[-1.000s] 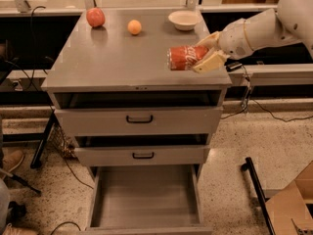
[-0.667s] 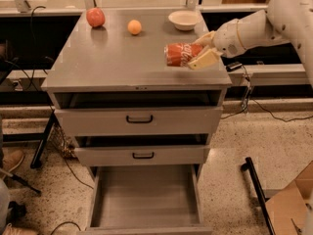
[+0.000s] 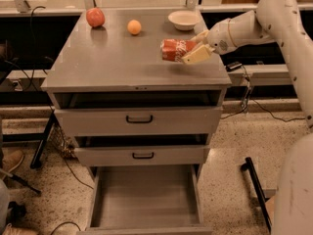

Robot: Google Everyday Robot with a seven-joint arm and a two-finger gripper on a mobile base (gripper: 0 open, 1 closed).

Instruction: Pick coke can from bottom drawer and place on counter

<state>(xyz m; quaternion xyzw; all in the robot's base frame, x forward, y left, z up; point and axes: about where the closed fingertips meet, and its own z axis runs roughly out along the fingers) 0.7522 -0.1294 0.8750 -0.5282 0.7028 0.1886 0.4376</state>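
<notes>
The wide grey bottom drawer (image 3: 146, 199) is pulled right out with its flat grey floor on show, and up top a shallow cream bowl (image 3: 184, 19) sits at the back of the glossy grey cabinet-top surface (image 3: 112, 62), near a round red apple (image 3: 95, 17) and an orange fruit (image 3: 134, 27). Over on the right, the cream two-finger pincer (image 3: 190, 47) is letting go of the dented red soda can (image 3: 172, 49), which is tipped sideways low over that surface. Touching it or not, I can't tell.

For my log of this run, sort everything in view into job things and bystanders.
Job: coke can, on its side, being let go by the claw over the counter, right side; bottom drawer, pulled open.
Bystanders: apple, orange and bowl at the counter's back; upper drawers.
</notes>
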